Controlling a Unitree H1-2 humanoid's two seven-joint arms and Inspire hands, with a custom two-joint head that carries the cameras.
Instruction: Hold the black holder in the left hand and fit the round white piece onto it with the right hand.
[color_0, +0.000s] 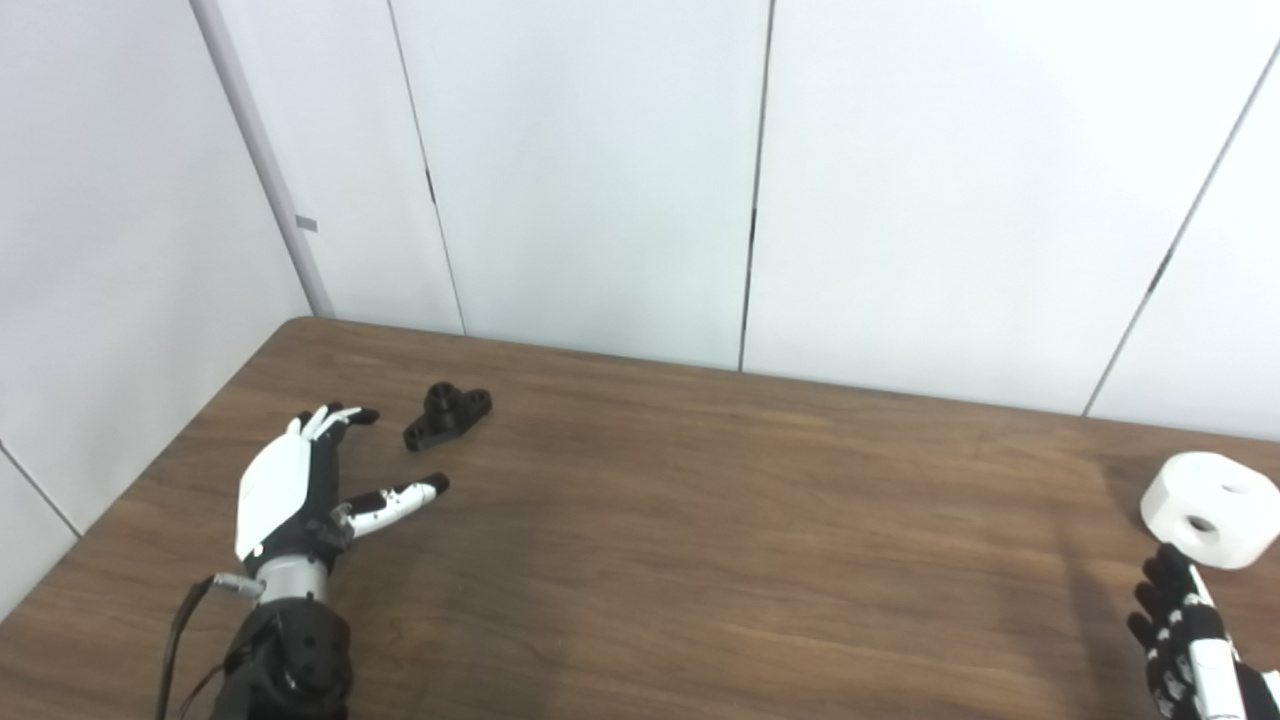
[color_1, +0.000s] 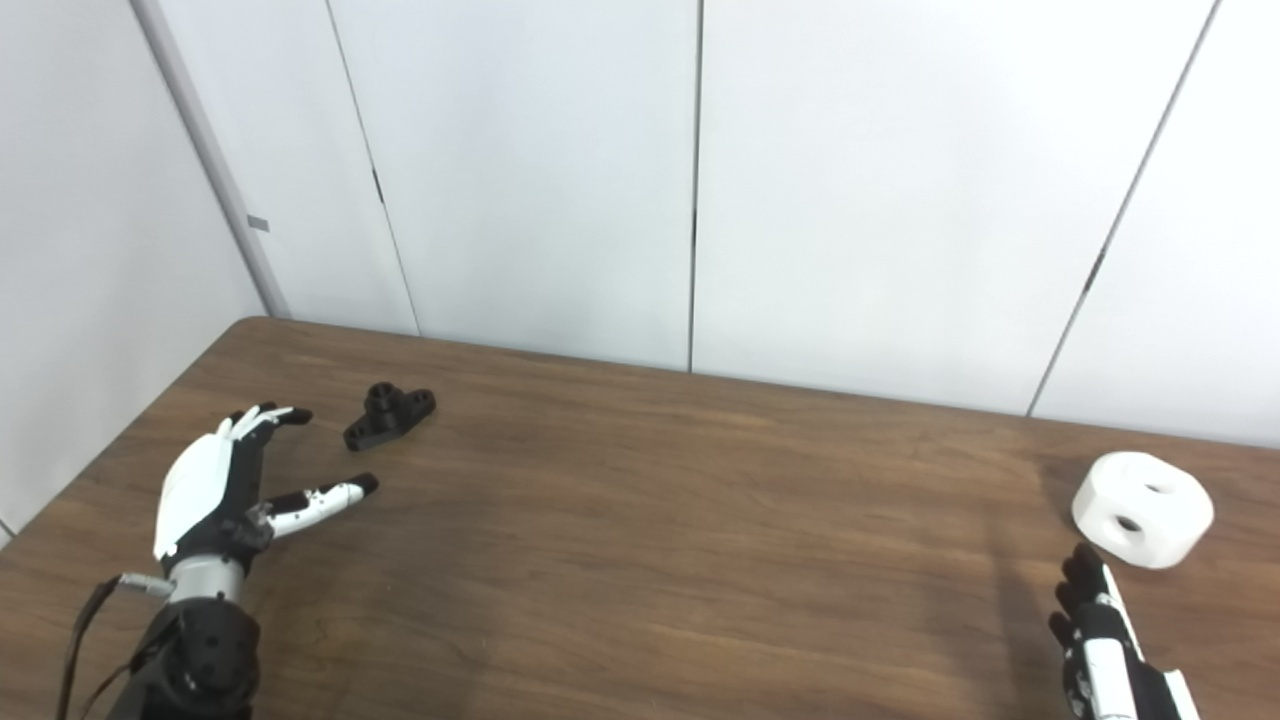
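The black holder lies flat on the brown table near the far left corner. My left hand hovers just short of it and to its left, open, fingers stretched and thumb pointing toward it, touching nothing. The round white piece, a thick disc with holes, rests near the table's right edge. My right hand comes up from the bottom right, its fingertips just below the white piece, fingers apart and holding nothing.
White wall panels stand right behind the table's far edge and along its left side. The table's back left corner is close to the holder.
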